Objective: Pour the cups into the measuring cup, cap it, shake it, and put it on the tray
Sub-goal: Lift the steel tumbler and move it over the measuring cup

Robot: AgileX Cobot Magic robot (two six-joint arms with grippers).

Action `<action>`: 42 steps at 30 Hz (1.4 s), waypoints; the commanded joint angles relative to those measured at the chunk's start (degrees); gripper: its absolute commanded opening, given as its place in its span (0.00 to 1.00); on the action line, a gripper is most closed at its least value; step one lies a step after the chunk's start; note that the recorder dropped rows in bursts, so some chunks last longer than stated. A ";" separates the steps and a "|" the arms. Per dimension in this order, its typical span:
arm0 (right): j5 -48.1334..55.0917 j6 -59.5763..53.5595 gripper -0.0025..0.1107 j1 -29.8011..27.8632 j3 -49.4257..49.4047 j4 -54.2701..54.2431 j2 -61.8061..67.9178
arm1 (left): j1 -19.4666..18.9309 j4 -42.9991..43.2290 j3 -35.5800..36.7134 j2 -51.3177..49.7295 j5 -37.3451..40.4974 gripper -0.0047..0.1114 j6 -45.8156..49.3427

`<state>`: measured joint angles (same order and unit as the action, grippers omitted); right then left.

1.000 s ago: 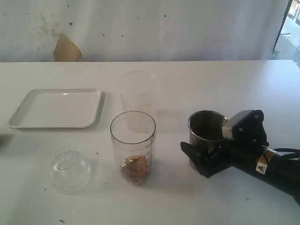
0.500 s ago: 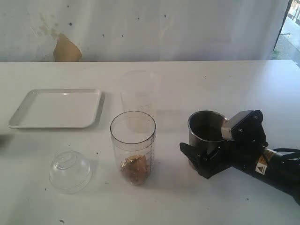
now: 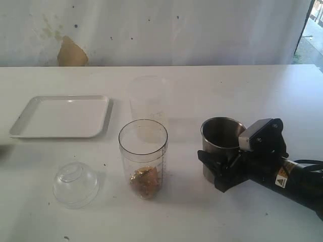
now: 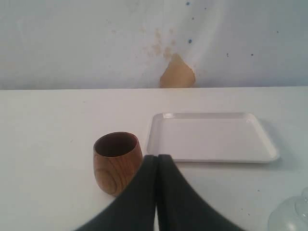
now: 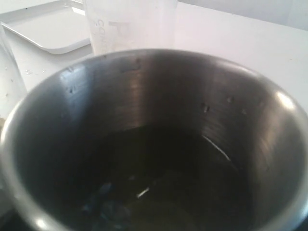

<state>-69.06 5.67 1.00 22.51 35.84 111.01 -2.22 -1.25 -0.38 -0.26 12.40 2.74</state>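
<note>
White table [image 3: 242, 91] | steel tumbler [image 3: 219, 145] upright, mouth up | right gripper [image 3: 218, 164] seemingly clamped around it | left gripper [image 4: 157, 161] closed, empty.

The steel tumbler [image 3: 222, 146] is brushed metal with a dull sheen. The wooden cup [image 4: 117, 161] is smooth, grained brown wood. The measuring cup [image 3: 143, 156] is clear glossy plastic. The tray [image 3: 60, 117] is smooth white plastic. The bench [image 3: 262, 91] is matt white.

The right arm [image 3: 298, 184] reaches in low over the bench from the right edge, wrist nearly level. Its end effector [image 3: 218, 162] clasps the lower body of the steel tumbler [image 3: 220, 138], one finger on either side. The left end effector [image 4: 157, 161] has its dark fingers pressed flat together, holding nothing.
</note>
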 commanded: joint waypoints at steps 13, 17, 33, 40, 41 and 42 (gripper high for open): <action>-0.90 4.56 0.02 -0.40 0.87 2.72 -7.54 | 0.08 0.03 0.38 0.26 -0.74 0.04 -0.16; -0.90 13.43 0.02 -0.40 2.18 2.45 -12.25 | 0.08 0.03 0.38 0.26 -0.74 0.04 -0.16; 21.13 24.60 0.02 8.78 16.73 9.67 -24.83 | 0.08 0.03 0.38 0.26 -0.74 0.04 -0.16; 22.47 23.44 0.02 12.78 19.89 11.23 -24.63 | 0.08 0.03 0.38 0.26 -0.74 0.04 -0.16; 22.72 22.82 0.02 12.78 20.00 11.35 -24.63 | 0.08 0.03 0.38 0.26 -0.74 0.04 -0.16; 23.33 22.44 0.02 12.78 20.16 11.35 -24.63 | 0.08 0.03 0.38 0.26 -0.74 0.04 -0.16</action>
<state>-44.39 29.33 13.62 41.63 48.17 87.19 -2.22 -1.25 -0.38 -0.26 12.40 2.74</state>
